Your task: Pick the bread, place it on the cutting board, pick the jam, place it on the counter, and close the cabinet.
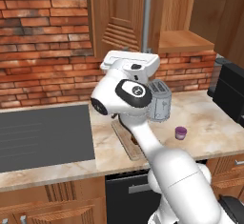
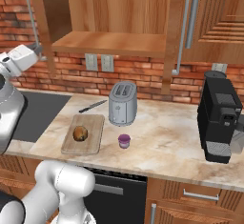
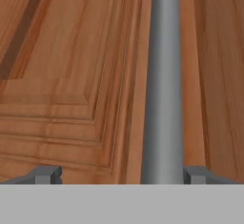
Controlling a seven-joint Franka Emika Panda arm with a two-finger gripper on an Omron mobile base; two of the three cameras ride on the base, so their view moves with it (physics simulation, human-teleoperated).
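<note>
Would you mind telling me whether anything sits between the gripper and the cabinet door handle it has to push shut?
Nothing visible does. In the hand view the silver bar handle of the cabinet door runs straight up between the two fingertips, with only the door panel behind it. The gripper is open around the bar.

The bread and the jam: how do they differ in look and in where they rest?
The bread is a brown roll with a golden patch; the jam is a pale jar with a purple lid. The bread lies on the cutting board, while the jam stands directly on the counter, in front of the toaster. Both are small and similar in size.
</note>
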